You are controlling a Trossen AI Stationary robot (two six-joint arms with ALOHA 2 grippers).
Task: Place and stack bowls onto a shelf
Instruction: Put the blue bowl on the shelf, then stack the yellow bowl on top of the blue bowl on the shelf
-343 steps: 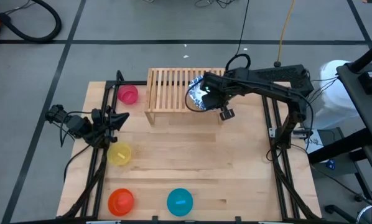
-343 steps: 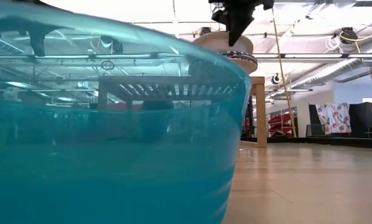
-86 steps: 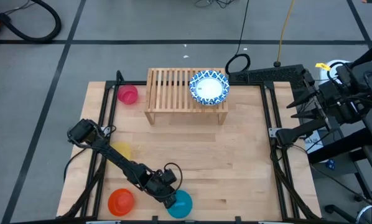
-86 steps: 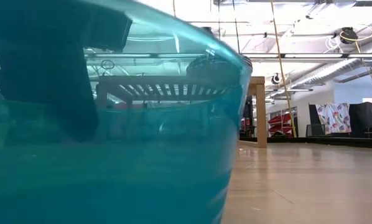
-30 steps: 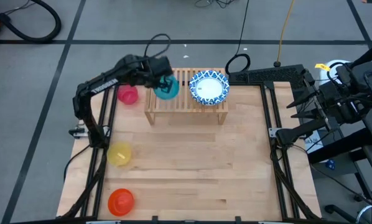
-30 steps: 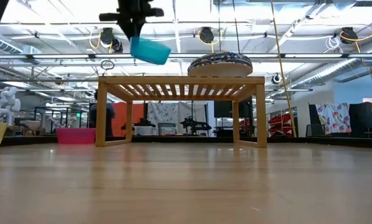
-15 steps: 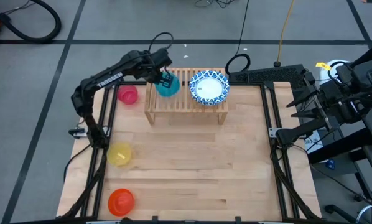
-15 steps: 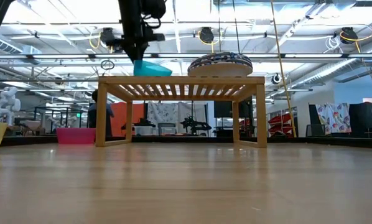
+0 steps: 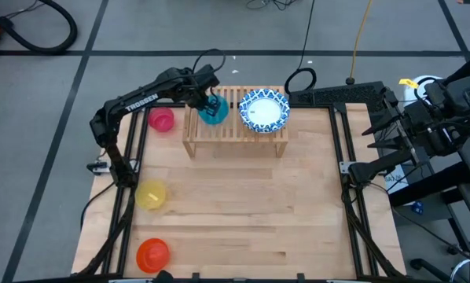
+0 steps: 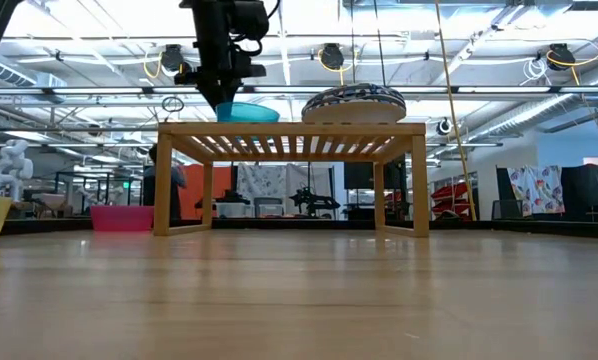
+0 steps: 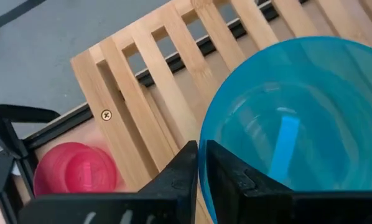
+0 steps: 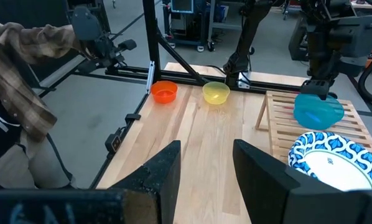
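The teal bowl sits upright on the left half of the slatted light-wood shelf, just beside the blue-patterned bowl that occupies the right half; the two rims look close, and I cannot tell whether they touch. The left gripper is at the teal bowl's rim on the left side. In the left wrist view its two dark fingers straddle the rim with the jaws only a narrow way apart; whether they are pinching the rim or have let go of it I cannot tell. Nothing stands between the gripper and either bowl.

On the tabletop, a pink bowl lies just left of the shelf, a yellow bowl well nearer along the left edge, and an orange-red bowl near the front left corner. That makes five bowls: one patterned, four plain.

The right gripper waits off the right side of the tabletop, jaws part open and empty.

The tabletop is pale wood in a black frame, on a grey floor marked with dark lines. A person's plaid sleeve shows beside the table in the right wrist view.
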